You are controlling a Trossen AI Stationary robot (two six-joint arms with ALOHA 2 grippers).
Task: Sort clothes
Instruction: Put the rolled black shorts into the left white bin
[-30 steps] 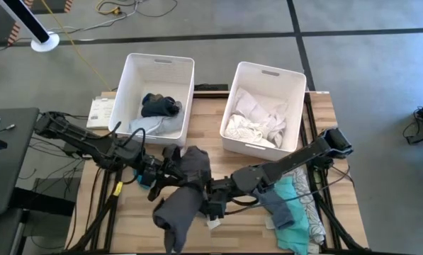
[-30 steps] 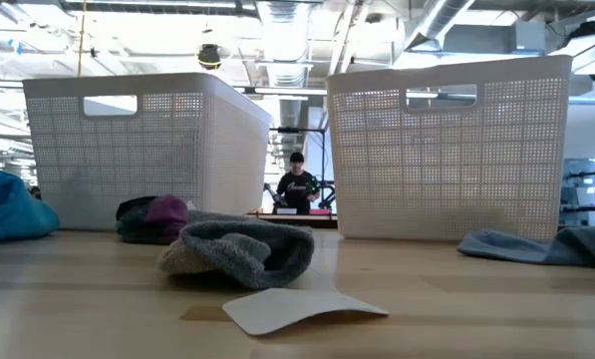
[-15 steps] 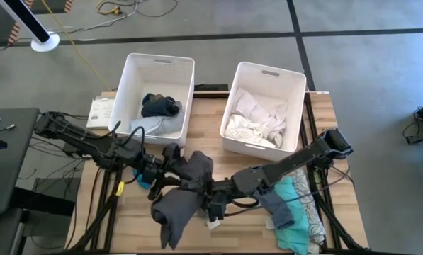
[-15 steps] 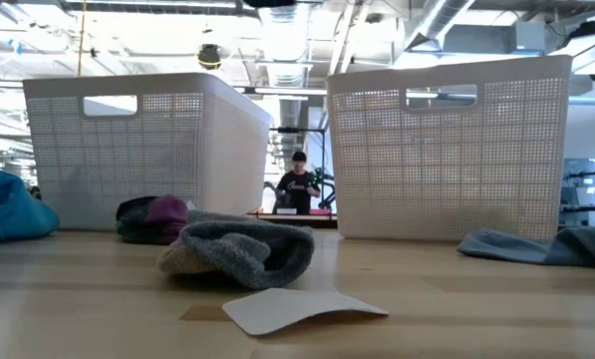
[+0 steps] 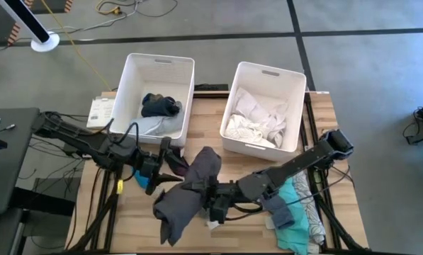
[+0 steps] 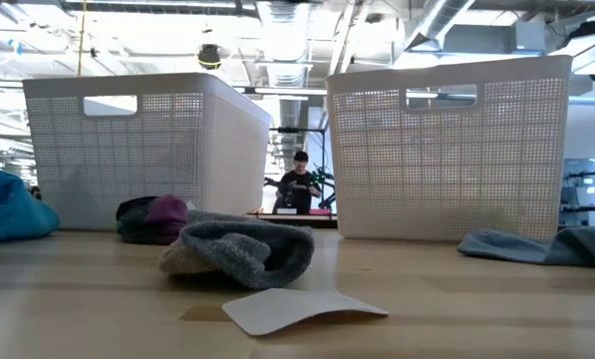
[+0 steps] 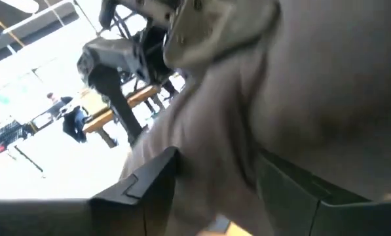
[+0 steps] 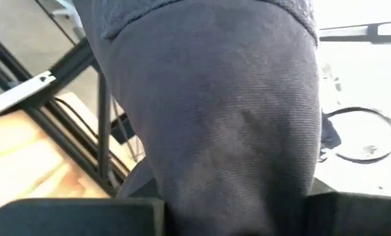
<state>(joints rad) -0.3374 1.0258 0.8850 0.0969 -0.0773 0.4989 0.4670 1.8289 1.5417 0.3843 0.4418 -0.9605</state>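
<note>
We see a dark grey garment [image 5: 186, 191] at lower centre of the high view, with teal and blue clothes [image 5: 290, 202] and a white, dark-patterned piece [image 5: 316, 212] at lower right. At upper centre stand two white bins: the left bin [image 5: 163, 67] holds navy and pale grey clothes, the right bin [image 5: 268, 74] white ones. The table [image 5: 137, 219] is light wood, both arms black.

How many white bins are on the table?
2. The left bin holds dark and pale clothes; the right bin holds white clothes. Both stand at the table's far edge.
</note>
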